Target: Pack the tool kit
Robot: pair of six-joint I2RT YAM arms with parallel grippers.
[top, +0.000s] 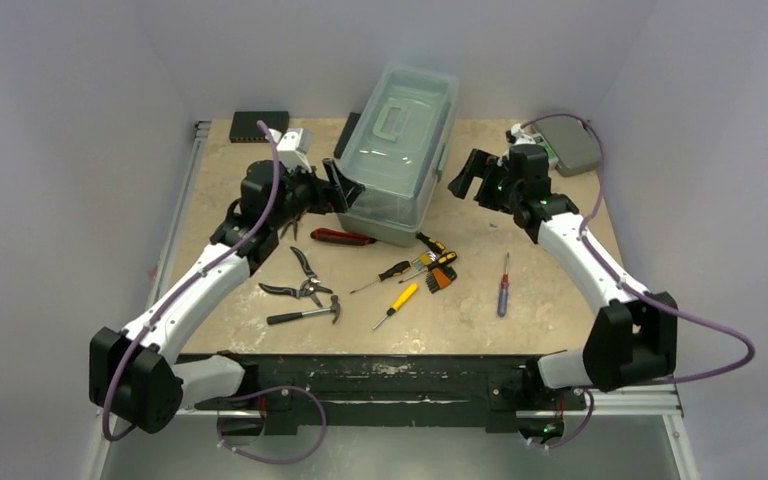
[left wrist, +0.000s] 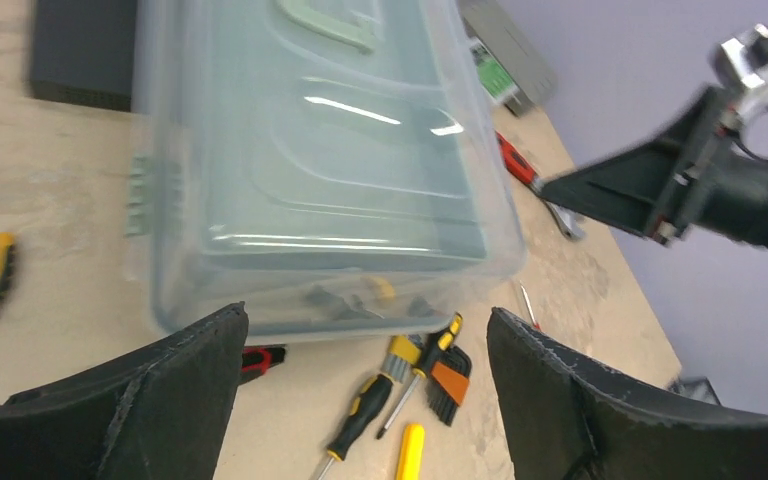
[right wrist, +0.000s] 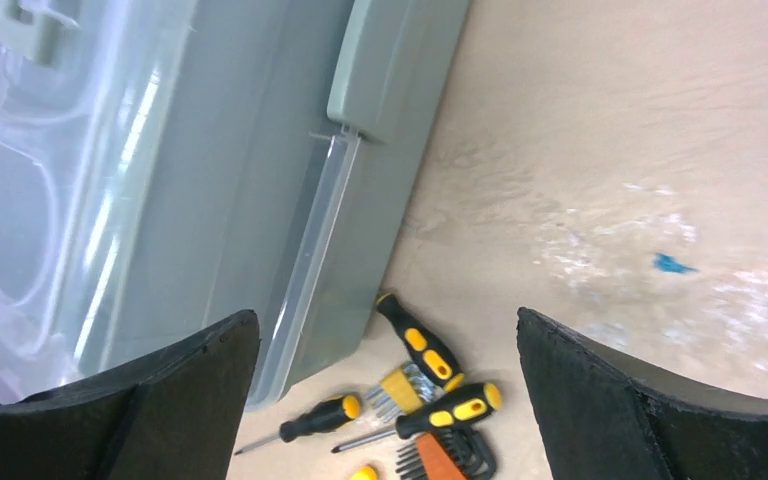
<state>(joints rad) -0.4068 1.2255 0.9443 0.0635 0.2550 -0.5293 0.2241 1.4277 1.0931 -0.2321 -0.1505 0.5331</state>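
The sage-green toolbox (top: 400,150) with its translucent lid shut stands at the back middle of the table. My left gripper (top: 338,192) is open beside the box's near left corner; in the left wrist view the box (left wrist: 320,190) lies just beyond the left gripper (left wrist: 365,320), nothing between its fingers. My right gripper (top: 470,178) hangs open off the box's right side, and nothing sits in the right gripper (right wrist: 387,318). Loose on the table are a red knife (top: 342,237), pliers (top: 305,265), a hammer (top: 305,314), screwdrivers (top: 397,305) and a hex key set (top: 442,277).
A flat grey case (top: 572,145) lies at the back right. A flat black box (top: 260,123) sits at the back left and another (top: 348,130) behind the toolbox. A red-and-blue screwdriver (top: 503,285) lies alone on the right. Walls close in the table.
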